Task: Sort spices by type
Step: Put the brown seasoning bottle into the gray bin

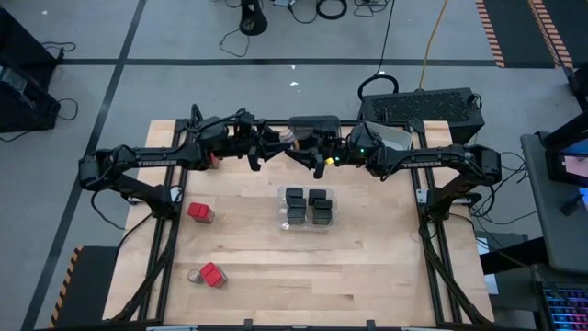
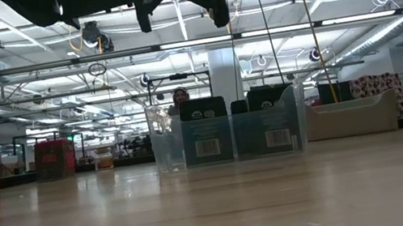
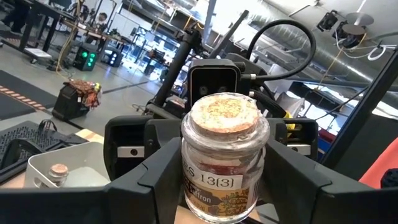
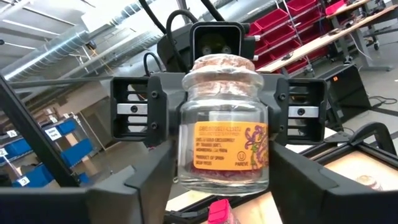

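A small round glass jar with a tan cork lid and an orange label (image 1: 291, 138) is lifted high over the table's far edge, between both grippers. My left gripper (image 3: 224, 186) comes at it from the left and my right gripper (image 4: 224, 186) from the right, the left shut on it, the right opening. A clear bin (image 1: 308, 207) at mid-table holds several black boxy containers. Two red-topped boxes (image 1: 200, 211) (image 1: 213, 274) stand on the left half. Another round jar (image 1: 194, 275) stands on its base beside the nearer box. My left gripper pinches the jar's glass body (image 3: 189, 168) between its two fingers, below the lid. The fingers lie level, coming from the table's left. The jar is upright and lifted clear. My right gripper is letting go of the same jar's glass body (image 4: 183, 155), its two fingers opening, one on each side of the label. Its fingers lie level, coming from the table's right. The jar stays upright, lid up.
A dark grey bin (image 1: 312, 124) and a light grey bin (image 1: 395, 138) sit at the far edge; the light one holds a tan-lidded jar (image 3: 59, 171). A red item (image 1: 213, 158) shows under the left arm. Bare wood lies along the near edge and on the right.
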